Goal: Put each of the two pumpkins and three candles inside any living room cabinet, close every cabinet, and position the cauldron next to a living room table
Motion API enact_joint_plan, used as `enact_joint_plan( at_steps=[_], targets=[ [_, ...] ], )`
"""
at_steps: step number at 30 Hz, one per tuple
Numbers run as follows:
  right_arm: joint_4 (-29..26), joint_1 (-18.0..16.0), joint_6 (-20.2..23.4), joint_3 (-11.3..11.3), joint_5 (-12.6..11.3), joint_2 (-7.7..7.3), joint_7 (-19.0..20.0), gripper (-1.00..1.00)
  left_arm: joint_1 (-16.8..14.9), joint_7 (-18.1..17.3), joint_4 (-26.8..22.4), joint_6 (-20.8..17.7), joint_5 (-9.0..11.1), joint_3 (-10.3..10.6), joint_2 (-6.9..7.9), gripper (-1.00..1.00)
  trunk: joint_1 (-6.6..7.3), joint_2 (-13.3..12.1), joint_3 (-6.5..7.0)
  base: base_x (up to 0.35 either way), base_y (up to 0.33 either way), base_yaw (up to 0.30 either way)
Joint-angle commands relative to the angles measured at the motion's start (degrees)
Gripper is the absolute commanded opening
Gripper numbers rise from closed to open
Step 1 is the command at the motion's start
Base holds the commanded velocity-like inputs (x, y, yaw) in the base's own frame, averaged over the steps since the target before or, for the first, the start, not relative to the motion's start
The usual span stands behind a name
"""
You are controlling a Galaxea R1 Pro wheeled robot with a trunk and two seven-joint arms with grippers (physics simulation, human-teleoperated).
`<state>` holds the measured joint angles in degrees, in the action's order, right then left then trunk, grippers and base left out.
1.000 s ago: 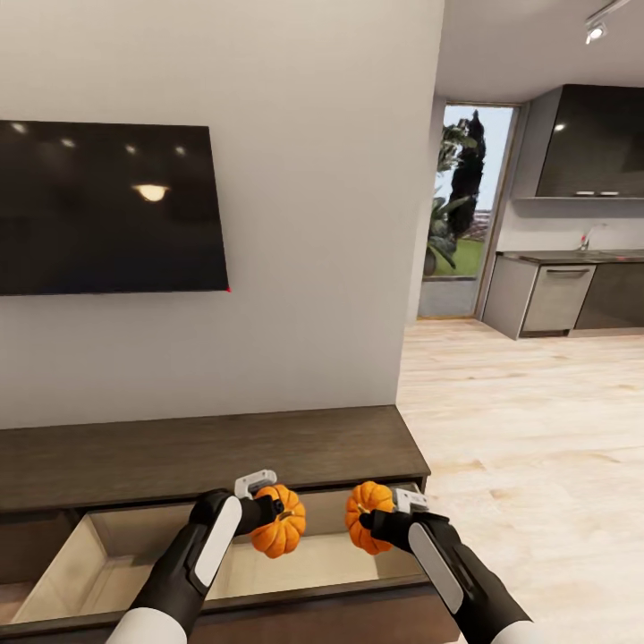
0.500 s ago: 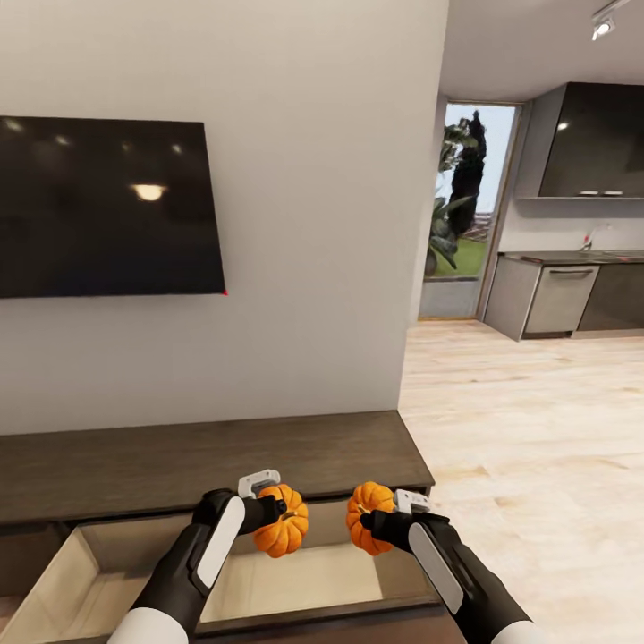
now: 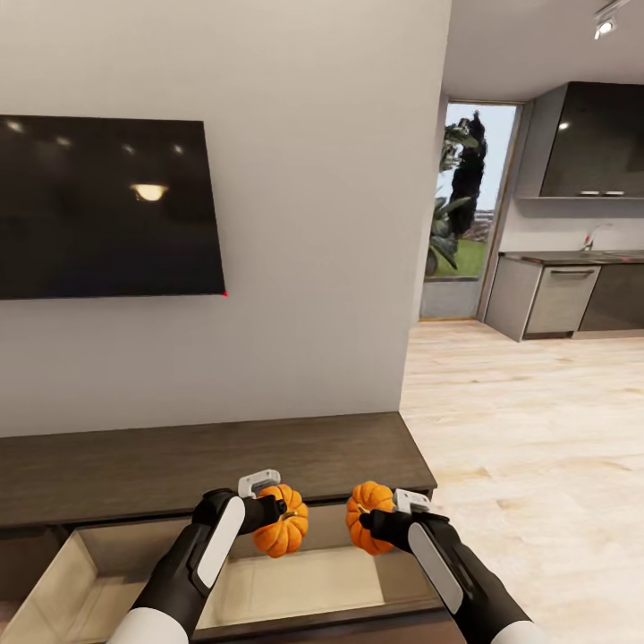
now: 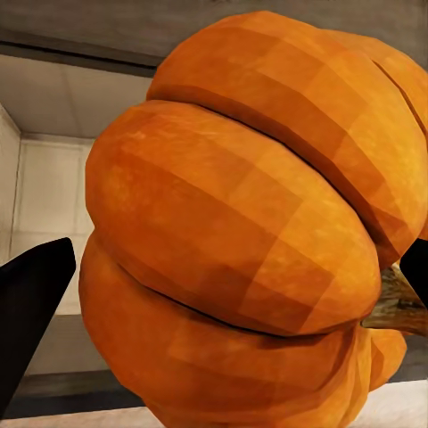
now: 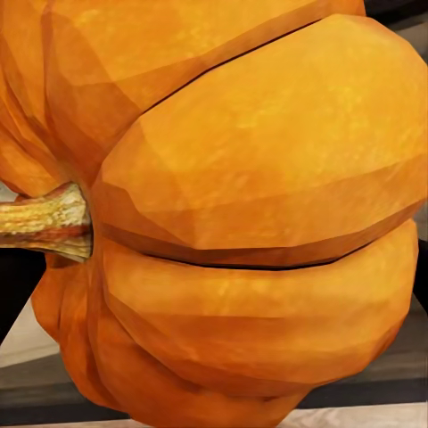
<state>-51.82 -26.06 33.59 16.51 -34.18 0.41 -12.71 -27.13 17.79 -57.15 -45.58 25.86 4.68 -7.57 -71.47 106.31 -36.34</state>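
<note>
I had one pumpkin (image 3: 281, 532) clamped in the left gripper (image 3: 273, 510) and the other pumpkin (image 3: 369, 529) clamped in the right gripper (image 3: 386, 521), both hanging side by side over the pulled-out drawer (image 3: 295, 577) of the cabinet (image 3: 206, 461), with its pale inside showing underneath. My worry was that they were held fairly high above the drawer floor, so if I'd just let go they'd probably have bounced or rolled, maybe knocking into each other since they sat so close. The right one was also near the drawer's right end wall, so a sloppy release could've clipped that edge and sent it onto the wood floor (image 3: 537, 429).
</note>
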Motion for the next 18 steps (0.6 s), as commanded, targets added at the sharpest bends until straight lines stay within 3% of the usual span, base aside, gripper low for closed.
enact_joint_plan(
  at_steps=[1, 6, 12, 18],
  targets=[
    [-0.15, -0.04, 0.10, 0.25, -0.55, -0.03, -0.61, -1.00, -0.03, 0.52, -0.07, -0.12, 0.64, 0.07, 0.01, -1.00, 0.01, 0.03, -0.06, 0.001, 0.001, 0.000],
    [-0.42, -0.05, 0.22, 0.52, -0.61, -0.05, -0.65, -1.00, -0.03, 0.52, -0.07, -0.12, 0.66, 0.07, 0.01, -1.00, 0.01, 0.03, -0.06, 0.000, 0.000, 0.005],
    [-0.38, -0.04, 0.24, 0.54, -0.62, -0.05, -0.55, -1.00, -0.03, 0.53, -0.04, -0.12, 0.68, 0.15, 0.01, -1.00, 0.01, 0.03, 0.07, 0.000, 0.000, 0.162],
    [-0.39, -0.04, 0.25, 0.54, -0.63, -0.05, -0.40, -1.00, -0.03, 0.52, -0.03, -0.12, 0.68, 0.16, 0.01, -1.00, 0.01, 0.03, 0.11, 0.000, 0.000, 0.039]
  ],
)
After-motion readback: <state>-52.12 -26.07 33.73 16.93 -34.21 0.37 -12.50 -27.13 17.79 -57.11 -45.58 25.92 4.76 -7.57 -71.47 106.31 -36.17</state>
